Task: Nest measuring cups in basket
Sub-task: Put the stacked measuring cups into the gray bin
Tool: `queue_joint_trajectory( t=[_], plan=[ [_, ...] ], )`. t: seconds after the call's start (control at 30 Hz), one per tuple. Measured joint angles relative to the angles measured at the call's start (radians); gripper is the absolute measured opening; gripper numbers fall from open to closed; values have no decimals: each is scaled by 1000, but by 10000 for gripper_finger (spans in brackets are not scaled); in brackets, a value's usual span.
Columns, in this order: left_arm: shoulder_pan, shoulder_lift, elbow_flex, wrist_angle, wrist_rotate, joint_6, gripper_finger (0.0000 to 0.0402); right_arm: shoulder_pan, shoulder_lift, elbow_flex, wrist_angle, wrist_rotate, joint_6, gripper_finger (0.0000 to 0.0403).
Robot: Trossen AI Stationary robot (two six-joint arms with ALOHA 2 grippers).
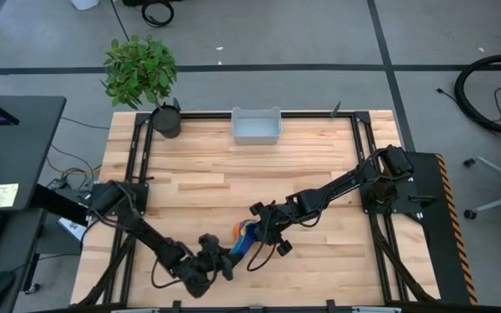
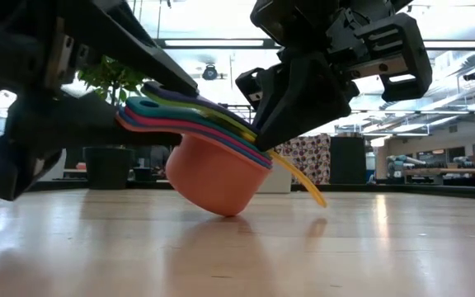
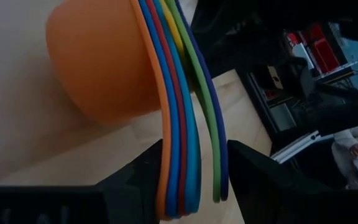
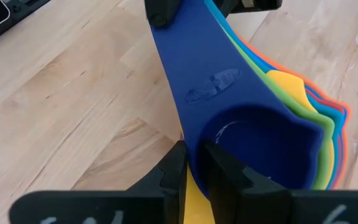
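The measuring cups (image 1: 243, 236) form one nested stack near the table's front middle, orange outermost and dark blue on top (image 4: 253, 143). The stack is tilted, and the orange cup's bottom (image 2: 221, 206) rests on the wood. My left gripper (image 3: 194, 149) comes from the near left and is shut on the fanned handles. My right gripper (image 4: 194, 152) comes from the right and is shut on the stack's rim. A yellow handle (image 2: 303, 183) slants down below it. The pale basket (image 1: 256, 127) stands at the far edge. My left gripper pinches the bundle of flat handles (image 3: 166, 171) between its two fingers, orange against one finger and dark blue against the other. The fingers lie across the handles, which fan apart slightly. My right gripper pinches the dark blue cup's rim (image 4: 194, 134) beside its handle, slanting down from the right. A yellow piece (image 4: 194, 205) shows between the fingers farther back.
A dark round pot (image 1: 167, 120) with a green plant stands at the far left corner. Black frame rails (image 1: 142, 156) run along the table's sides. Bare wood lies between the cups and the basket.
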Motion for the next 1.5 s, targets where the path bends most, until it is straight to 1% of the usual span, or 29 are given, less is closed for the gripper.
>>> queue_joint_trajectory(
  t=[0.17, 0.3, 0.4, 0.57, 0.73, 0.93, 1.13, 1.2, 1.4, 1.5],
  plan=[
    [22, 0, 0, 7, 60, 0, 167, 0, 0, 0, 0, 0, 0, 55],
    [36, 0, 0, 12, 77, 1, 159, 0, 0, 0, 0, 0, 0, 55],
    [43, 0, 0, 13, 78, 3, 135, 0, 0, 0, 0, 3, 0, 55],
    [45, 0, 1, 16, 77, 3, 73, -1, 0, 0, -1, 6, -1, 55],
    [45, 0, 1, 15, 77, 6, 72, 0, 0, 0, -1, 5, -17, 55],
    [45, 1, -1, 57, 79, 79, 72, 0, 0, 0, 1, 0, -26, 55],
    [45, 1, -1, 62, 75, 79, 72, 0, 0, 0, 8, 5, -68, 55],
    [45, 1, -1, 61, 70, 79, 72, 2, 0, 0, 11, 26, -68, 55],
    [45, 1, -1, 63, 69, 79, 72, 2, 0, 0, 16, 27, -64, 55],
    [45, 1, -1, 64, 69, 78, 72, 2, 0, 0, 17, 25, -22, 58]
  ],
)
